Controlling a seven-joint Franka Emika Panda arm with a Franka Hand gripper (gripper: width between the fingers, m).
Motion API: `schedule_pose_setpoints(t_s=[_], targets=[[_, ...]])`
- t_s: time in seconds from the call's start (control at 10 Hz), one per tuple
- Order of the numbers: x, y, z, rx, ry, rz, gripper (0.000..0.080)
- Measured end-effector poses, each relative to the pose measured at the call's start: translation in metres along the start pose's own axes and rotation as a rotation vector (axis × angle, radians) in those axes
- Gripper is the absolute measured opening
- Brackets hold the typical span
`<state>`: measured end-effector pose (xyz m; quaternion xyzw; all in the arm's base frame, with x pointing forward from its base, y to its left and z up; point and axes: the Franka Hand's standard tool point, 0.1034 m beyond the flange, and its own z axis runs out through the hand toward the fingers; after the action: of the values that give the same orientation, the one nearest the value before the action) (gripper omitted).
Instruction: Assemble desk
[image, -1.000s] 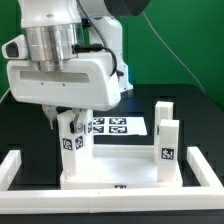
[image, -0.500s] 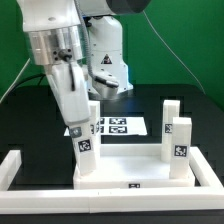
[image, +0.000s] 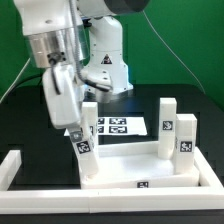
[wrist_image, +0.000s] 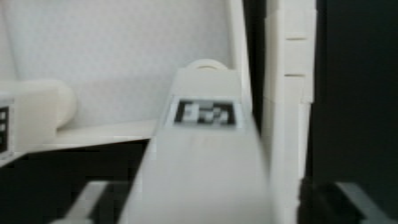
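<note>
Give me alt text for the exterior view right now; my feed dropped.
The gripper is down at the near leg on the exterior view's left of the white desk top. Three more tagged legs stand upright in its other corners. The marker board lies behind, white border bars around.

A white desk leg fills the middle of the wrist view, very close to the lens and blurred, widening toward the camera and narrowing to a rounded far end. A small black-and-white square tag sits on its facing side near that far end. Beyond it lies the pale flat surface of the desk top, with a raised white wall running along it at about two o'clock from the tag. At nine o'clock from the tag stands another white leg, partly cut off by the frame. The dark counter shows past the wall. The gripper's fingers cannot be made out clearly.
</note>
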<state>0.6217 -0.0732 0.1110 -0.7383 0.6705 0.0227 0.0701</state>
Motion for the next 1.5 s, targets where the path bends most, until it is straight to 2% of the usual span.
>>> schedule_pose_setpoints(t_s=[0.1, 0.2, 0.3, 0.6, 0.7, 0.8, 1.1, 1.4, 1.5], targets=[[-0.005, -0.004, 0.001, 0.013, 0.038, -0.197, 0.0517], [-0.014, -0.006, 0.001, 0.003, 0.056, -0.403, 0.0625], [-0.018, -0.007, -0.003, -0.003, 0.064, -0.563, 0.0642], [-0.014, -0.006, -0.002, -0.011, 0.065, -0.717, 0.0649], [-0.015, -0.003, -0.005, -0.014, 0.047, -0.711, 0.0649], [-0.015, -0.001, -0.015, -0.014, 0.029, -0.706, 0.0649], [-0.004, -0.002, -0.040, 0.015, 0.022, -0.693, 0.0649], [0.021, -0.015, -0.053, 0.043, 0.064, -0.834, 0.0649], [0.028, -0.016, -0.053, 0.054, 0.077, -0.865, 0.0649]])
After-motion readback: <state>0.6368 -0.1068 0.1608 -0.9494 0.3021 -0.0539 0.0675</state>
